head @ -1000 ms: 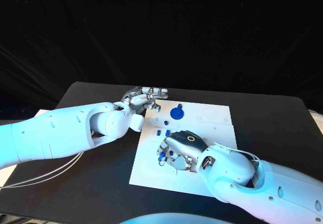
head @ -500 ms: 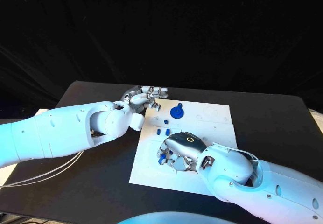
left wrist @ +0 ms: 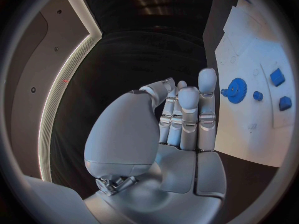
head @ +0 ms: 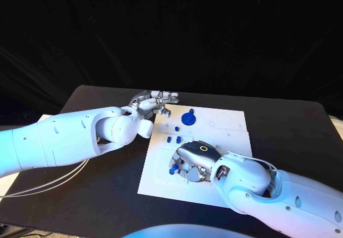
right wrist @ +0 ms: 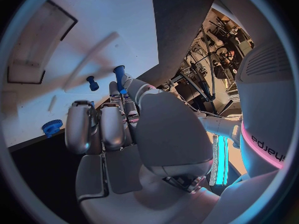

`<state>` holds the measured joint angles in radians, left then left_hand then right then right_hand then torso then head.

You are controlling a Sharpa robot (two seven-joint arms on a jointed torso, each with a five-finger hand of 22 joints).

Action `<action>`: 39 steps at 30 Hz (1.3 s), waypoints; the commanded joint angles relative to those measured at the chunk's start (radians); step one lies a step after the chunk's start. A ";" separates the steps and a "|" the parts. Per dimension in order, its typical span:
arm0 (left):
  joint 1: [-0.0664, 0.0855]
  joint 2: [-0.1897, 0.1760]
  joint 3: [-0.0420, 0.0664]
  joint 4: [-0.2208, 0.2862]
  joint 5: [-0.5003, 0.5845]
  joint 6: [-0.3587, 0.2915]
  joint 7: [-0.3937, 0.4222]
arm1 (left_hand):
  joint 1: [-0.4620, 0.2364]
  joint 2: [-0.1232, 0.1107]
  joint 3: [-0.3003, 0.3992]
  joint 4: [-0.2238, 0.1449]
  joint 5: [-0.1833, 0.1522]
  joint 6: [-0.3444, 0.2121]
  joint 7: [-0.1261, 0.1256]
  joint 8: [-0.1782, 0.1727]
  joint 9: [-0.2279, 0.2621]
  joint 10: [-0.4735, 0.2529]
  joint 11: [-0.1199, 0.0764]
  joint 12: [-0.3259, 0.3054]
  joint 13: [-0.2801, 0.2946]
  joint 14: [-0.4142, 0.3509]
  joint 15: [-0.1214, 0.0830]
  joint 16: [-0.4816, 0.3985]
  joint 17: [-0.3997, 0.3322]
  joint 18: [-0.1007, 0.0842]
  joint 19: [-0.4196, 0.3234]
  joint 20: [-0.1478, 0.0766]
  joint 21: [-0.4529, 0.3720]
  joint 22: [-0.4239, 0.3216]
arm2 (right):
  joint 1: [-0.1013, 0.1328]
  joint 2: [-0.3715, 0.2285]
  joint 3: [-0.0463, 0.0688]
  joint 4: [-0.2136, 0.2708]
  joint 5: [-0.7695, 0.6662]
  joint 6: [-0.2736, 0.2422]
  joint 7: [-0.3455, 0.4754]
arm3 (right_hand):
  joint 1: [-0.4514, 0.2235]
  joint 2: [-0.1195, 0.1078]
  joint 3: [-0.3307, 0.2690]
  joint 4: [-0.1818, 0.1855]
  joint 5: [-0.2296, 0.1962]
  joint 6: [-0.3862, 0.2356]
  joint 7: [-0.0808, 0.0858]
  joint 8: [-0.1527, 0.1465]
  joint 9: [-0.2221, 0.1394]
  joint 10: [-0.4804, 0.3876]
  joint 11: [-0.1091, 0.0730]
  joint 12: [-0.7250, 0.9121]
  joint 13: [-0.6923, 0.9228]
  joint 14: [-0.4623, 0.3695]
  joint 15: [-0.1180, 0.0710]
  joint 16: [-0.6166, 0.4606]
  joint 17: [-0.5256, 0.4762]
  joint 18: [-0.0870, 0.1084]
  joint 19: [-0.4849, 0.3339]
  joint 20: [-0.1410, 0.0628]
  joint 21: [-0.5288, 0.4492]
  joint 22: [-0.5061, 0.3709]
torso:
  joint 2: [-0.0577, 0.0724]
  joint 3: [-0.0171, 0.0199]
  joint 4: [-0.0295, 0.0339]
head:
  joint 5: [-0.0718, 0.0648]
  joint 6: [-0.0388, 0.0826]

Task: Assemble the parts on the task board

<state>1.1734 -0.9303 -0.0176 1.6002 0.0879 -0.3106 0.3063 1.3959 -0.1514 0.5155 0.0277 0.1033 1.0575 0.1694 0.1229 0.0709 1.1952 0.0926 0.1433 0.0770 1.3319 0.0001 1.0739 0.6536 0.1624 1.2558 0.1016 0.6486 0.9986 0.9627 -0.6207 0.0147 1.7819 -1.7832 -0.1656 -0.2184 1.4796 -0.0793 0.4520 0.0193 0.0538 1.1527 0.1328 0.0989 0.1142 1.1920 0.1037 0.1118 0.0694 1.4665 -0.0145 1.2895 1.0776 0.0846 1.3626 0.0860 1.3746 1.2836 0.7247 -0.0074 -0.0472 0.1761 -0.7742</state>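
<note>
Left hand [head: 152,103] hovers over black worktop [head: 93,188] just beside far-left corner of white rectangular task board [head: 158,182], fingers together, holding nothing. Round blue gear part [head: 188,119] on board's far half. Right hand [head: 192,159] over board's near half, pinching slim blue peg [right wrist: 119,76].

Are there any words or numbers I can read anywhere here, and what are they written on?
"edjeus", as it reads in the right wrist view: dark letters, turned and seemingly mirrored, on the white arm at the circle's rim.
The task board bears only faint outlines, with no letters I can read.
</note>
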 commanded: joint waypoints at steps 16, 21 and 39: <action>0.000 0.000 0.001 0.003 0.002 0.018 0.003 | 0.001 0.008 -0.003 -0.001 -0.001 -0.007 0.000 0.004 -0.001 -0.008 -0.001 0.005 0.000 -0.006 0.004 0.004 -0.001 0.008 0.000 0.002 -0.007 -0.001 | -0.001 0.032 -0.009 -0.019 -0.063 0.088 -0.053 | -0.043 -0.015 0.011 -0.003 0.039 -0.041 0.018 -0.030 -0.006 -0.003 -0.020 -0.034 -0.005 0.018 0.016 -0.017 -0.025 -0.006 -0.023 0.018 -0.014 -0.024 | 0.000 -0.0010 0.0012 | 0.000 -0.002; 0.000 0.000 0.001 0.003 0.002 0.018 0.003 | 0.001 0.008 -0.003 -0.001 -0.001 -0.007 0.000 0.004 -0.001 -0.008 -0.001 0.005 0.000 -0.006 0.004 0.004 -0.001 0.008 0.000 0.002 -0.007 -0.001 | -0.001 0.034 -0.012 -0.025 -0.054 0.055 -0.044 | -0.105 -0.058 -0.019 0.021 0.053 -0.138 0.022 -0.039 -0.031 -0.097 -0.002 -0.050 -0.008 0.012 0.033 -0.027 -0.043 0.003 -0.051 0.034 -0.042 -0.061 | -0.001 -0.0011 0.0003 | 0.001 -0.004; 0.000 -0.002 0.001 0.003 0.002 0.015 0.006 | 0.001 0.008 -0.003 -0.001 -0.001 -0.007 0.000 0.004 -0.001 -0.008 -0.001 0.005 0.000 -0.006 0.004 0.004 -0.001 0.008 0.000 0.002 -0.007 -0.001 | 0.000 -0.070 0.010 0.028 0.095 -0.294 0.097 | -0.126 -0.059 -0.181 0.037 0.085 -0.186 0.036 -0.034 -0.045 -0.200 0.013 -0.015 -0.004 0.001 0.044 -0.049 -0.085 0.012 -0.072 0.049 -0.073 -0.097 | -0.002 -0.0010 -0.0011 | 0.000 -0.001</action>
<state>1.1732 -0.9331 -0.0176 1.6015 0.0879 -0.3103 0.3053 1.3959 -0.1514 0.5156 0.0277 0.1033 1.0575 0.1694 0.1229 0.0709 1.1952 0.0926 0.1433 0.0770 1.3319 0.0002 1.0739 0.6537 0.1624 1.2558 0.1016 0.6486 0.9987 0.9612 -0.6827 0.0237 1.8007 -1.7673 -0.3221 -0.1960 1.3576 -0.1443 0.2752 0.0566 0.1355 0.9682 0.1645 0.0614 0.0691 0.9865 0.1162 0.0923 0.0652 1.4647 0.0269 1.2431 0.9932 0.0844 1.2961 0.1379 1.3048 1.1863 0.7239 -0.0079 -0.0474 0.1781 -0.7766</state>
